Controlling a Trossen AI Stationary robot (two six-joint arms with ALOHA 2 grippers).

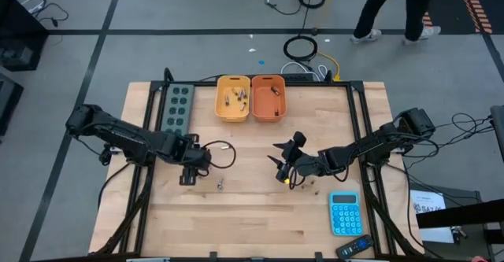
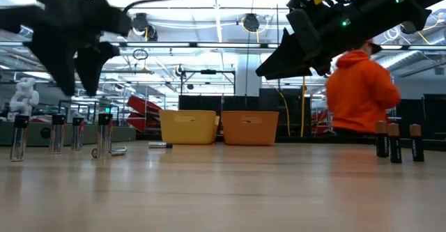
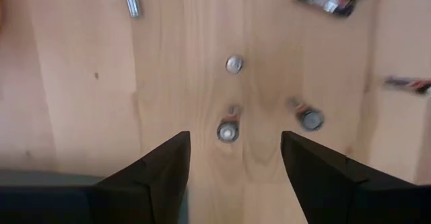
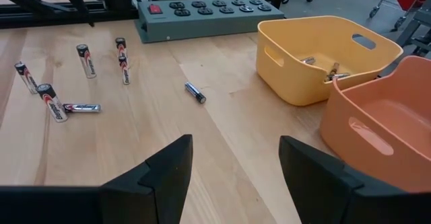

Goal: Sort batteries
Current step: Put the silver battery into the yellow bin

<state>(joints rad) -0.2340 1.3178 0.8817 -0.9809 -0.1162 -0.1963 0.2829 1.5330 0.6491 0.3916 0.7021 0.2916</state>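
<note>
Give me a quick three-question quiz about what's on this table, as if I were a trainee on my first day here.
1. True or false: the yellow bin already holds some batteries.
2. Multiple choice: the blue calculator lies nearest to which arm? A) the left arm B) the right arm C) midway between both
3. Fill in: both the left gripper and the right gripper have their fingers ____.

Key
1. True: a few batteries lie on its floor.
2. B: it sits near the table's front edge, on the right arm's side.
3. Open: each wrist view shows a wide gap between the two dark fingers, with nothing held.
</note>
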